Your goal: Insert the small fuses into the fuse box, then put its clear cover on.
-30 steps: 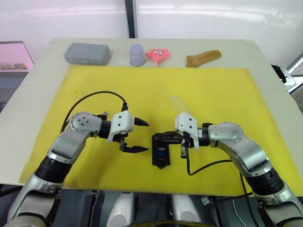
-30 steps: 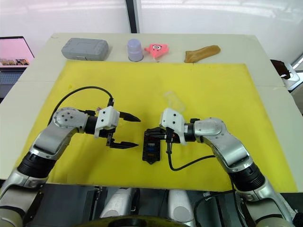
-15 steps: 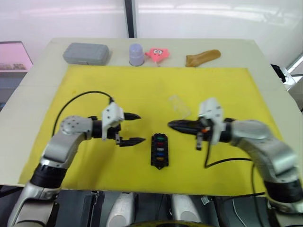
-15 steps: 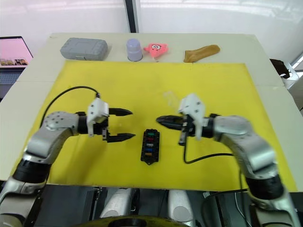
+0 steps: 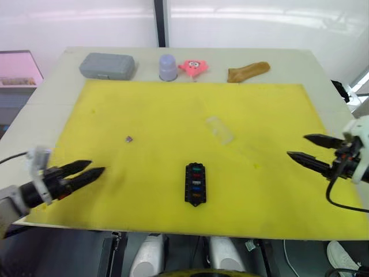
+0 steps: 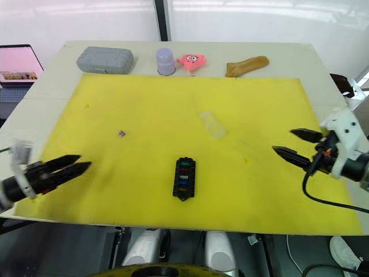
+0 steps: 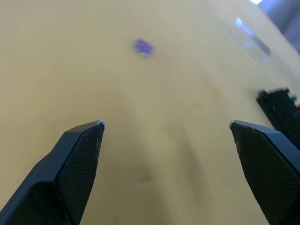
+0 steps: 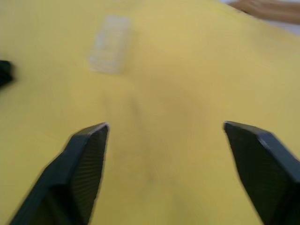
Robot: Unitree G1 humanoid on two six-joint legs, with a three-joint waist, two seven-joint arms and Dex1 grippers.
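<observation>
Nearest the robot, the fuse box [image 5: 195, 183] lies flat on the yellow mat [image 5: 173, 115], near the mat's front edge and about midway across. Small coloured fuses [image 6: 183, 175] sit in its slots in a row; green, blue and orange show.

The left gripper [image 5: 86, 169] hangs over the mat's front left corner, fingers spread and holding nothing. The right gripper [image 5: 305, 148] is at the mat's right edge, fingers likewise apart and empty. Both are well apart from the fuse box.

Farther back, a purple fuse [image 5: 128, 138] lies loose on the mat, left of centre. The clear cover [image 5: 219, 129] lies on the mat beyond the fuse box, slightly right.

Along the table's far edge stand a grey case [image 5: 107, 64], a lilac cup [image 5: 168, 67], a pink toy [image 5: 194, 67] and a brown object [image 5: 248, 71].
</observation>
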